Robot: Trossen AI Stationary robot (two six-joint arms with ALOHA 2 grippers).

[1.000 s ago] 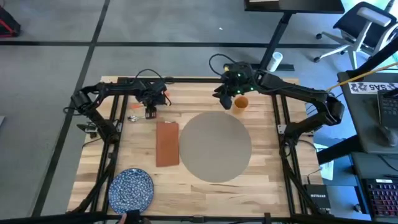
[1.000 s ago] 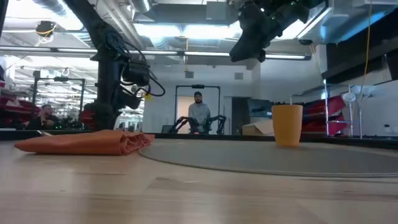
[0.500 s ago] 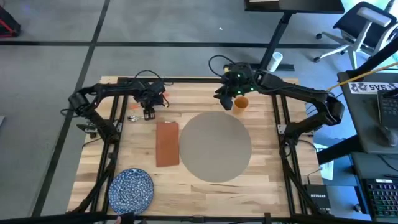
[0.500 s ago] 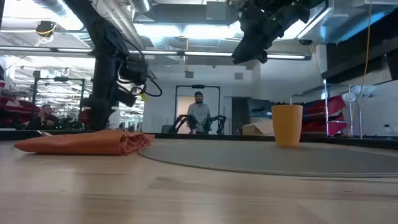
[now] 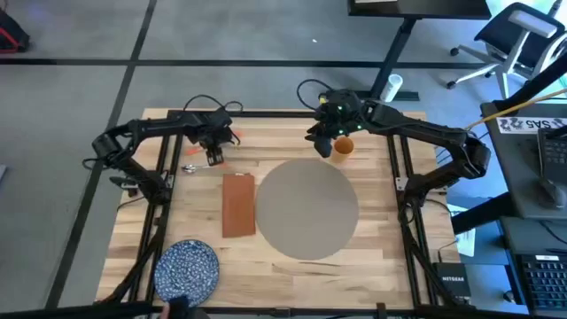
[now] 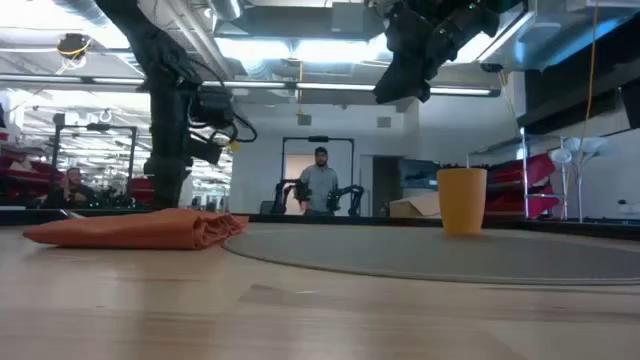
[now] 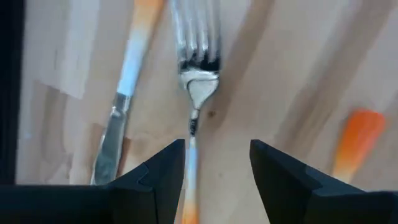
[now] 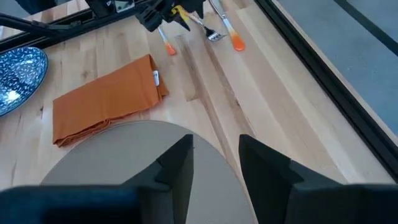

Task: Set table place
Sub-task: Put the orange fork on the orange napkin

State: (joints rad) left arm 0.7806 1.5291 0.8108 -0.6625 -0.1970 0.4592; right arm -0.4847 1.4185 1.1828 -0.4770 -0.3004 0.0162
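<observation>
1. The left gripper [image 7: 214,171] is hovering over the cutlery at the worktop's [image 5: 292,266] far left, its jaws spread astride the fork [image 7: 196,68] handle.
2. The knife [image 7: 118,118] is lying just beside the fork, so a skewed closing risks nudging or catching it.
3. The right gripper [image 5: 319,142] is waiting above the placemat's [image 5: 306,208] far rim, jaws spread and holding nothing; dropping carelessly could tip the orange cup [image 5: 344,146] beside it.
4. Only the left wrist view is showing the fork between the fingers; the high view is showing the blue plate [image 5: 188,270] at the near left corner, well apart from the placemat, with the napkin [image 5: 237,204] just left of the mat.
</observation>
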